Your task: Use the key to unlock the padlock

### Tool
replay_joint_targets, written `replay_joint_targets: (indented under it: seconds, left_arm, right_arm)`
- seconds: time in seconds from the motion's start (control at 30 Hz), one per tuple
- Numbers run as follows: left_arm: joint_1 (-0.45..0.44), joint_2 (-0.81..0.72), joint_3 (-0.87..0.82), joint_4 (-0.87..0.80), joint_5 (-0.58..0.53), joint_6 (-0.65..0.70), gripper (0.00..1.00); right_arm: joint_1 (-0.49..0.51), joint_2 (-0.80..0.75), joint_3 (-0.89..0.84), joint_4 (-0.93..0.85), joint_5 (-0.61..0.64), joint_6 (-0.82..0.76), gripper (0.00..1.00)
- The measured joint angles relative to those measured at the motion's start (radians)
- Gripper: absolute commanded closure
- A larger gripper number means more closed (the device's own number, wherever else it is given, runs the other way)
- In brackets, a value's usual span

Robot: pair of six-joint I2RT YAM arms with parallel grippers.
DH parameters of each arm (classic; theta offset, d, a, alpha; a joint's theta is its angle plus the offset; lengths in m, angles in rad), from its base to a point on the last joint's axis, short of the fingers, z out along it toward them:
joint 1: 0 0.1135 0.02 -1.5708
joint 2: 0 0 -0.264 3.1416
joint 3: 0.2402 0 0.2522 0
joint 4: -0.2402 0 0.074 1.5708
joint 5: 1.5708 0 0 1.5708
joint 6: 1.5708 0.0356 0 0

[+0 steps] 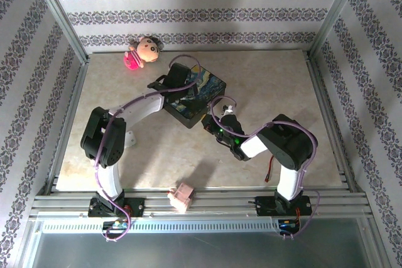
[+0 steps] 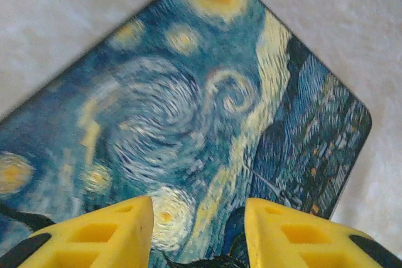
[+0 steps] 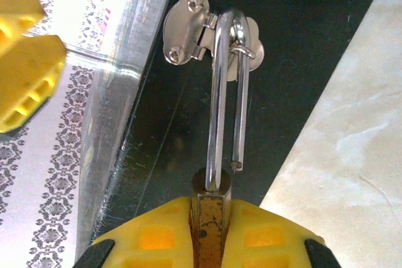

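Note:
The small brass padlock (image 3: 212, 218) is pinched by its body between the yellow fingers of my right gripper (image 3: 212, 208), which is shut on it. Its silvery shackle (image 3: 221, 92) loops through the staple of the box's hasp (image 3: 188, 26). The shackle's short leg ends free, out of the body. The key is hidden. My left gripper (image 2: 198, 218) hovers over the lid of the starry-night box (image 2: 188, 92), its fingers apart with nothing between them. In the top view the box (image 1: 204, 86) lies mid-table, with the left gripper (image 1: 178, 86) over it and the right gripper (image 1: 217, 123) at its near right side.
A small doll (image 1: 141, 53) lies at the table's far left edge. A pink block (image 1: 182, 197) rests on the near rail between the arm bases. Metal frame posts and patterned walls enclose the marbled table (image 1: 270, 86).

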Motion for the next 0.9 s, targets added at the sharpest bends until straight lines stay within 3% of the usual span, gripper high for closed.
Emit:
replay_joint_targets:
  seconds: [0.27,0.9]
  left_arm:
    - [-0.006,0.009,-0.092,0.088,-0.002,-0.018,1.0]
    - [-0.006,-0.016,-0.185,0.227,0.002,-0.026,1.0]
  right_arm:
    - [-0.006,0.026,-0.042,0.059,0.019,0.018,1.0]
    - [-0.058,0.081,-0.014,0.09,-0.012,0.014,1.0]
